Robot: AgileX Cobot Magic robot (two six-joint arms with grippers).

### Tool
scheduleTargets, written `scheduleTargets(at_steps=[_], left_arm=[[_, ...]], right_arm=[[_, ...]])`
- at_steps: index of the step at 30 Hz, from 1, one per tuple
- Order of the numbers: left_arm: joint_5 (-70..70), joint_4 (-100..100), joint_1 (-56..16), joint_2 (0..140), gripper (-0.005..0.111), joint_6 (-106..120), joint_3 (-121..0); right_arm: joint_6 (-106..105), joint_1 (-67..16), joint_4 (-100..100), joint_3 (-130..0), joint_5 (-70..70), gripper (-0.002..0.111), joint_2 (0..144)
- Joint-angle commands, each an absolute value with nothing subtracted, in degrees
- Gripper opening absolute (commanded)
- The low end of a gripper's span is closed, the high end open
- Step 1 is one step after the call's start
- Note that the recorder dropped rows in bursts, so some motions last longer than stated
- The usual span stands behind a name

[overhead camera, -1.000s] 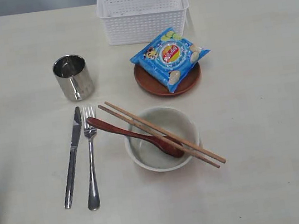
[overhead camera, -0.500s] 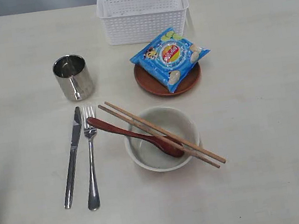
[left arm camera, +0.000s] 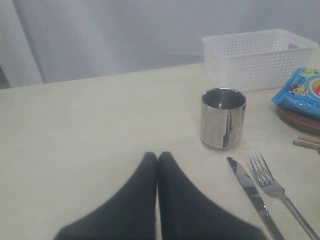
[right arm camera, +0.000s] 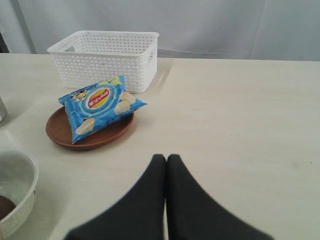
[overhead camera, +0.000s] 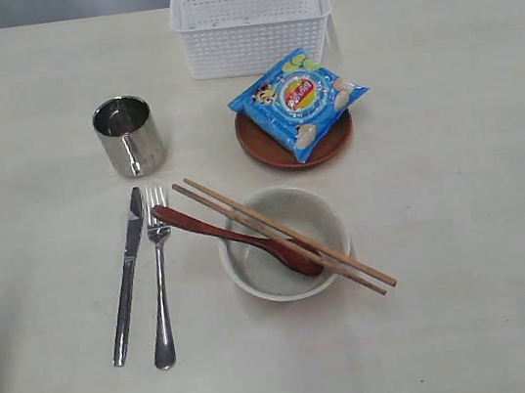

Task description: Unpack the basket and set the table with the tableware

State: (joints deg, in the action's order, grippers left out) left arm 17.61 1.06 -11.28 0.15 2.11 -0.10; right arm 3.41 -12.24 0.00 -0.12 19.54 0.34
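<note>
- One white lattice basket (overhead camera: 250,15) at the cream table's (overhead camera: 465,226) far edge;
- One steel cup (overhead camera: 129,135), one knife (overhead camera: 128,274), one fork (overhead camera: 160,291);
- One off-white bowl (overhead camera: 309,211) bearing one reddish spoon (overhead camera: 218,231), two wooden chopsticks (overhead camera: 362,268);
- One brown plate (overhead camera: 266,156) under one blue bag (overhead camera: 299,102);
- Pinched closed, empty: left gripper (left arm camera: 158,156), right gripper (right arm camera: 166,157); open tabletop at right.

White lattice-perforated basket (overhead camera: 251,20); blue chips bag (overhead camera: 299,102), red-yellow logo; brown plate (overhead camera: 257,148); reddish-brown spoon (overhead camera: 234,234); off-white bowl (overhead camera: 260,276); shiny steel cup (overhead camera: 129,137); cream counter (overhead camera: 465,226).
</note>
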Motion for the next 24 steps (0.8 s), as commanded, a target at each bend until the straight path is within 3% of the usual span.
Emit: scheduleTargets(at_steps=[1,24], left_arm=[[17.2,1.3,-11.3,0.0,0.000,1.9,0.0],[17.2,1.3,-11.3,0.0,0.000,1.9,0.0]], right_arm=[[3.2,-14.7,-0.5,0.0,19.5,-0.001,0.0],[3.2,-15.5,-0.3,0.0,19.5,-0.001,0.0]])
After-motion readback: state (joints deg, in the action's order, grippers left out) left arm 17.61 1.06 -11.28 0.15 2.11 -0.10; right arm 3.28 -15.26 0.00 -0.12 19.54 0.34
